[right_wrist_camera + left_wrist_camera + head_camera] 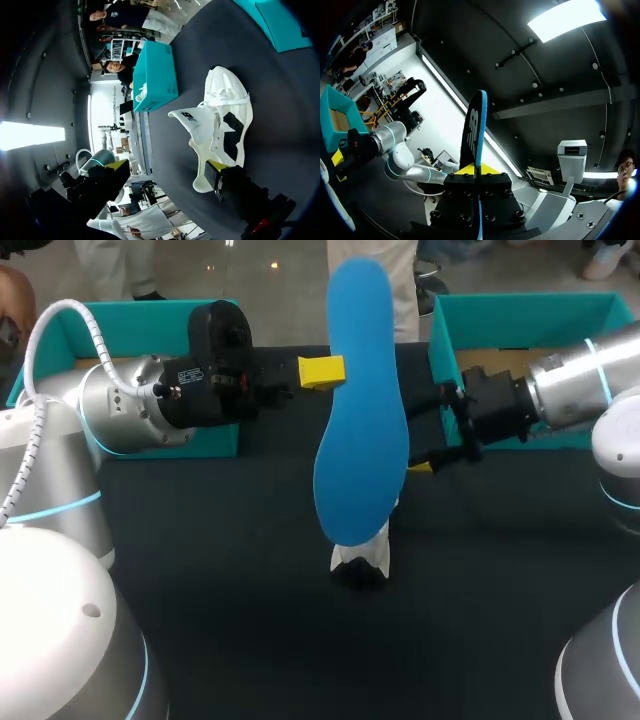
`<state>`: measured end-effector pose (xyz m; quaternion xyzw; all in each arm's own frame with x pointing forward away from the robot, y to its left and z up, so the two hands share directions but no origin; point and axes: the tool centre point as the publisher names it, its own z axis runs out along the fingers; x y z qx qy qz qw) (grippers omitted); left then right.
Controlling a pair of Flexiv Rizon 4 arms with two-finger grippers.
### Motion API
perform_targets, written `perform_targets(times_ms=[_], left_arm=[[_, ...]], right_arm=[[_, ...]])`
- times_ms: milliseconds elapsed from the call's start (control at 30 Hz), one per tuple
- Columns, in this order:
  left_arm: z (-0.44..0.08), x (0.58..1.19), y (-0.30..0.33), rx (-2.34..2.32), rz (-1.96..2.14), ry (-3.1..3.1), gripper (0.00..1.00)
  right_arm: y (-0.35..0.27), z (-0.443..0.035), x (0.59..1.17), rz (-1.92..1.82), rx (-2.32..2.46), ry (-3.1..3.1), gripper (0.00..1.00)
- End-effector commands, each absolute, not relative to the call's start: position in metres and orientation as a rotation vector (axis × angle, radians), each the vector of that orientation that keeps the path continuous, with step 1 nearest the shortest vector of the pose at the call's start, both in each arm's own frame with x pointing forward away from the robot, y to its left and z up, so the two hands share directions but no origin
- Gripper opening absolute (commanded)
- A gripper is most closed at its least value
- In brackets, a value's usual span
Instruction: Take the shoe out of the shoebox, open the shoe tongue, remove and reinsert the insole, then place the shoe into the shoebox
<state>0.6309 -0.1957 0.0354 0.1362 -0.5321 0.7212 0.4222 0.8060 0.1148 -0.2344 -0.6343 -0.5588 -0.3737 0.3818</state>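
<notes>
A long blue insole (360, 410) stands upright in the air over the table's middle, with my left gripper (322, 371) shut on its upper edge. From the left wrist the insole (476, 125) is seen edge-on, clamped between the fingers (475, 171). Under it the white shoe with black patches (363, 560) rests on the dark table, mostly hidden by the insole. My right gripper (432, 430) stands open beside the shoe's heel end. In the right wrist view the shoe (225, 120) has its tongue pulled up, and one yellow fingertip (217, 165) sits against its collar.
A teal shoebox (215, 435) stands at the back left behind my left arm. A second teal box (530, 310) stands at the back right behind my right arm. The near half of the table (250, 620) is dark cloth.
</notes>
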Motion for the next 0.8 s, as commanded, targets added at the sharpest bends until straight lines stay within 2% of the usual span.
perform_targets(times_ms=[33,800], left_arm=[[0.035,0.631,-0.196,0.341,1.808,-1.331,0.0],[0.035,0.631,-0.196,0.341,1.808,-1.331,0.0]], right_arm=[[0.108,-0.228,0.795,-1.06,-1.62,-1.345,1.0],[0.105,-0.175,0.806,-1.308,-1.412,-1.351,1.0]])
